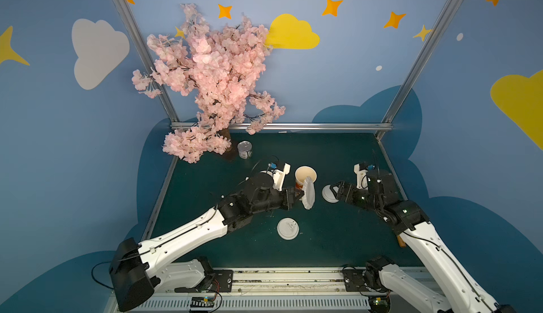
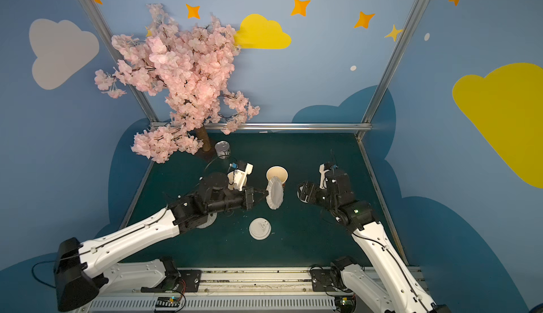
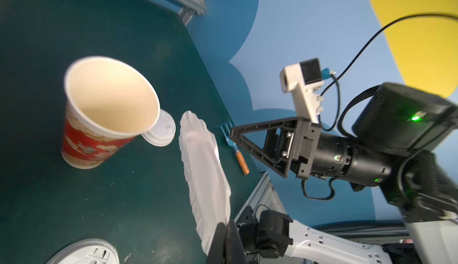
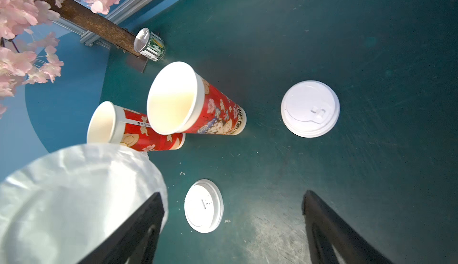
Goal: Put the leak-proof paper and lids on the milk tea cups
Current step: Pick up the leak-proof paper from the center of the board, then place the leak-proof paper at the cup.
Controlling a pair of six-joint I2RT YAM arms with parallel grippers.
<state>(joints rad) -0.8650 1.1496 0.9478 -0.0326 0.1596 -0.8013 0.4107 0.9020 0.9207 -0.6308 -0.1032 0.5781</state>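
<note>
My left gripper (image 1: pixel 302 196) (image 3: pixel 226 228) is shut on the rim of a leak-proof paper (image 1: pixel 309 193) (image 2: pixel 275 192) (image 3: pixel 203 171), a crinkled translucent disc held on edge. The paper hangs just in front of an upright red milk tea cup (image 1: pixel 305 174) (image 2: pixel 277 174) (image 3: pixel 109 101) and reaches up to its open mouth. A second milk tea cup (image 4: pixel 111 124) stands beyond it, mostly hidden by the left wrist in both top views. My right gripper (image 1: pixel 332 189) (image 4: pixel 233 225) is open and empty, a short way right of the paper (image 4: pixel 74 195).
One white domed lid (image 1: pixel 288 228) (image 4: pixel 309 109) lies at the front middle and another (image 1: pixel 326 194) (image 4: pixel 204 209) under the right gripper. A silver tin can (image 1: pixel 244 149) and a pink blossom tree (image 1: pixel 211 76) stand at the back left. A small blue rake (image 3: pixel 233 143) lies by the right edge.
</note>
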